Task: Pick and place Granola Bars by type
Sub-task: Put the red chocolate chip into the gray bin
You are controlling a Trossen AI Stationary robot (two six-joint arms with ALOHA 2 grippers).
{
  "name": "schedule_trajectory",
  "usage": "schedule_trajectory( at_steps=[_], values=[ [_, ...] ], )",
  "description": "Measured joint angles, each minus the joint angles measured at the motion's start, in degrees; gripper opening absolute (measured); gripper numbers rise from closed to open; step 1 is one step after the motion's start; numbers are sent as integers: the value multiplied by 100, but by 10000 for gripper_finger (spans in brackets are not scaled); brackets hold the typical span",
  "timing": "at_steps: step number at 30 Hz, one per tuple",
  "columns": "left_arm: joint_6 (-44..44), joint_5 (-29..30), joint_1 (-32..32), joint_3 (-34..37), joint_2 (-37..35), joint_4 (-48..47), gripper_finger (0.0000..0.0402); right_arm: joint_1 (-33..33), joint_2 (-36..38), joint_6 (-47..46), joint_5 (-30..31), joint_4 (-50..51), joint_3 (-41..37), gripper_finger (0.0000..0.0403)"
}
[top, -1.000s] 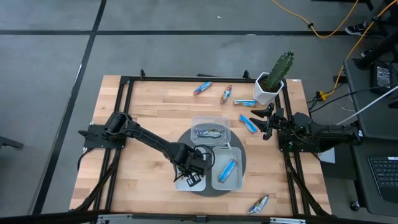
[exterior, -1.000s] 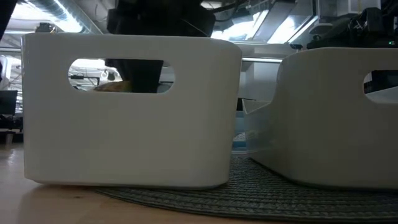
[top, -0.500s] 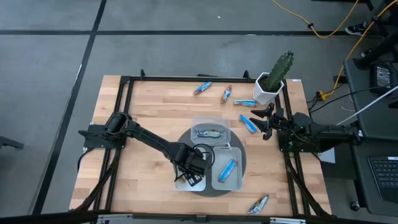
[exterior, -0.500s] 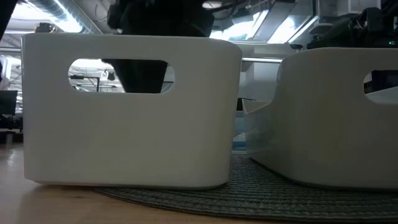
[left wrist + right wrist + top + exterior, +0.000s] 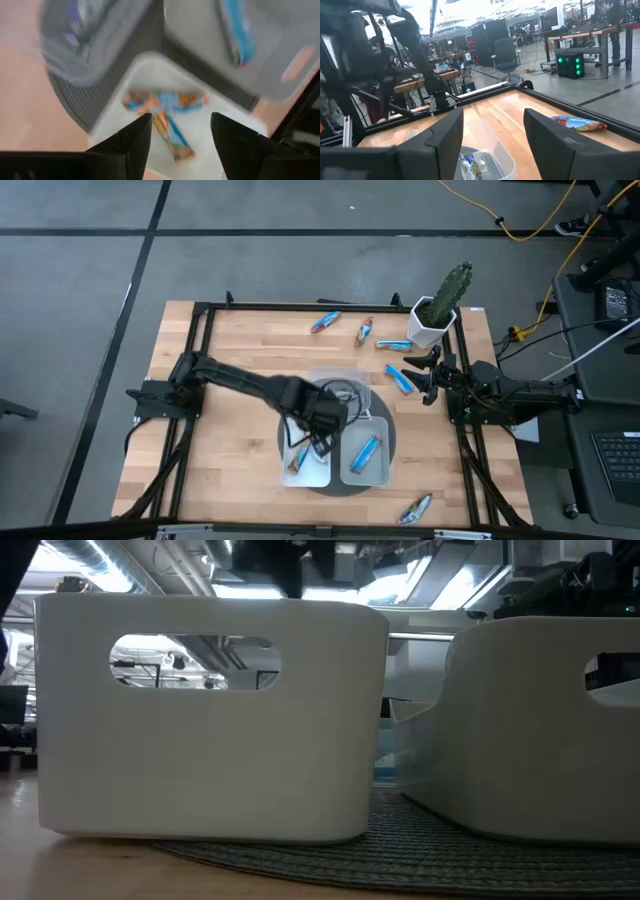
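Note:
My left gripper [image 5: 322, 418] hangs open above the trays, holding nothing. In the left wrist view its fingers [image 5: 180, 137] stand apart over two blue-orange granola bars [image 5: 162, 107] that lie crossed on the floor of the left white tray [image 5: 305, 468]. A blue bar [image 5: 365, 452] lies in the right white tray [image 5: 366, 470]. Silver bars lie in the clear tray [image 5: 340, 392]. Loose bars [image 5: 325, 321], [image 5: 364, 331], [image 5: 393, 344], [image 5: 400, 379], [image 5: 416, 507] lie flat on the table. My right gripper [image 5: 428, 375] waits open at the right edge.
The three trays stand on a round grey mat [image 5: 335, 430] near the table's middle. A cactus in a white pot [image 5: 437, 310] stands at the far right corner. A black frame [image 5: 200, 315] runs around the wooden table. The low view shows the two white trays' walls [image 5: 210, 720].
My left gripper has let go of a bar inside the left white tray, then risen out of it and drifted toward the table's far edge and slightly right. The blue-orange bars stay lying in that tray.

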State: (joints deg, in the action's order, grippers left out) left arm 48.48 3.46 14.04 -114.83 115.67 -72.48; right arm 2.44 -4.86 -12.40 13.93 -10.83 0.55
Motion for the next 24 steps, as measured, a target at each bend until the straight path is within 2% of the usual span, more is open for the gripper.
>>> schedule_trajectory(
  at_steps=[4,9,24],
  values=[
    [-475,390,-329,-478,-1,-237,196,1,0,0,-1,0,0,210],
    [-1214,446,-836,-774,-1,-232,196,0,0,-100,-2,0,-1,210],
    [-3821,454,-2746,-813,1,-233,196,1,0,-81,-3,0,-1,210]
  ],
)
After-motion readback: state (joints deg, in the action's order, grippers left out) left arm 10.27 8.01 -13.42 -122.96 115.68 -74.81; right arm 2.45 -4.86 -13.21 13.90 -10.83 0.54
